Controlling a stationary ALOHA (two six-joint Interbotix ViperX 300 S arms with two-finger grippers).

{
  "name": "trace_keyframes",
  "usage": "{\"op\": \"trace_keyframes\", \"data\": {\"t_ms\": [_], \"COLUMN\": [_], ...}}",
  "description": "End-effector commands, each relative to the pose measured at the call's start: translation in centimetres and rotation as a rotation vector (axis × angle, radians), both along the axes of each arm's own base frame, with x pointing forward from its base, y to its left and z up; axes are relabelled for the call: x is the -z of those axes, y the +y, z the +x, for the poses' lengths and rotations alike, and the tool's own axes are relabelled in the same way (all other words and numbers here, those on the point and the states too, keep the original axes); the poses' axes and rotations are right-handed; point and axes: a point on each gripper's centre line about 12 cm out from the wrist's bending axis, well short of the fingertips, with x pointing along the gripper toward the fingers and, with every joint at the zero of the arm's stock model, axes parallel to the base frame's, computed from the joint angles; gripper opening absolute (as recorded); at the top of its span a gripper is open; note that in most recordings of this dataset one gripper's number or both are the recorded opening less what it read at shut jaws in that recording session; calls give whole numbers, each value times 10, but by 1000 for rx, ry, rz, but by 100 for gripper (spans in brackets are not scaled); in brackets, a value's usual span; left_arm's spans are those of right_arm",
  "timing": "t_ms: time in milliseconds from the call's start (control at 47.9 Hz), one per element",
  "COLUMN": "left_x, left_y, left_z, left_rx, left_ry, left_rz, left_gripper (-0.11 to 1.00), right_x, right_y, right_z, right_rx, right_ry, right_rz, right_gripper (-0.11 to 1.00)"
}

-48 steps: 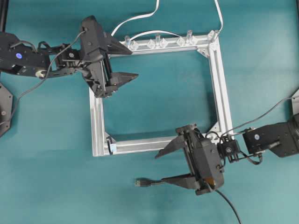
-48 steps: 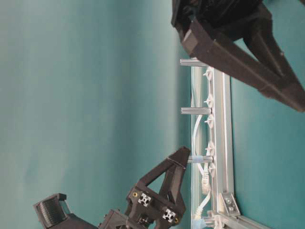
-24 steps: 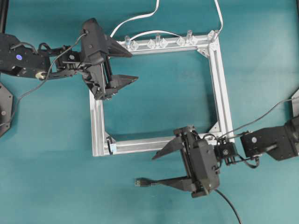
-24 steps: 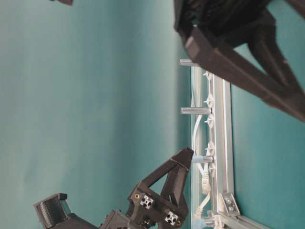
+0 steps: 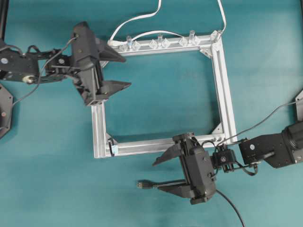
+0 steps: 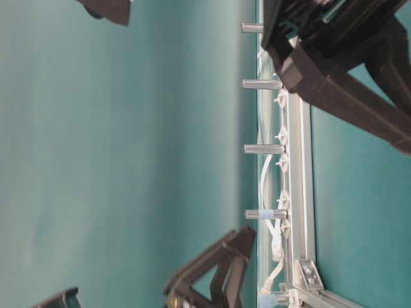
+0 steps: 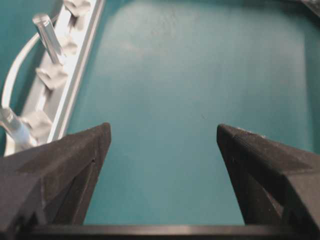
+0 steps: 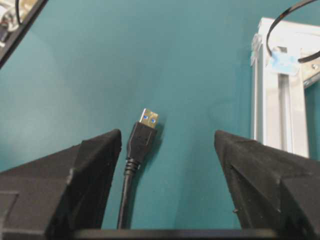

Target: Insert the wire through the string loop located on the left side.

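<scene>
Teal covers the whole surface, and a square aluminium frame lies flat on it, its far rail lined with clear plastic clips and short metal posts that route a white cable.

Near the frame's front left corner sits the string loop, a thin dark arc rising above a pale blue bit fixed to the rail end. It stands up off the frame, presumably so a plug can be pushed through it from the side.

On the bare teal in front of the frame lies the wire, its plug pointing toward the left side, metal tip leading. The right gripper is low over it with jaws spread wide and nothing between them; from its wrist view the plug sits nearer one finger than the other, so some centring looks needed before a clean pinch. Plug and loop are well apart.

The left gripper hovers by the frame's far left corner, jaws likewise released and empty, likely waiting to steady the frame or take the plug on the other side of the loop.
</scene>
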Motion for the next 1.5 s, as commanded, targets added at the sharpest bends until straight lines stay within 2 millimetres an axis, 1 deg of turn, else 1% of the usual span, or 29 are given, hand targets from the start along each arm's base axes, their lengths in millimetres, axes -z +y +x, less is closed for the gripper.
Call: {"op": "trace_keyframes", "data": {"t_ms": [0,272,439,585,752,898,1044,1211,1358,1483], "left_x": [-12,-12,-11,-12,-14,-14,-7,-2,2,2], "left_y": [-7,-28,-34,-40,-47,-58,-78,-92,-107,-117], "left_z": [-3,-30,-47,-61,-72,-75,-76,-76,-72,-64], "left_rx": [21,74,90,108,125,147,209,237,283,314], "left_ry": [-30,-1,27,42,50,68,112,146,170,183], "left_rz": [6,-7,-14,-19,-29,-71,-95,-135,-139,-138], "left_gripper": [90,90,90,90,90,90,90,90,90,90], "right_x": [-11,-9,-6,-3,-3,-2,-3,-3,-1,0], "right_y": [5,10,11,11,11,10,10,10,10,9], "right_z": [6,15,20,20,21,20,21,20,19,18], "right_rx": [-5,-3,2,4,16,20,20,21,19,20], "right_ry": [-25,-7,5,15,18,22,20,21,25,29], "right_rz": [13,18,20,21,30,32,33,33,29,29], "right_gripper": [80,80,80,80,80,80,80,80,80,80]}}
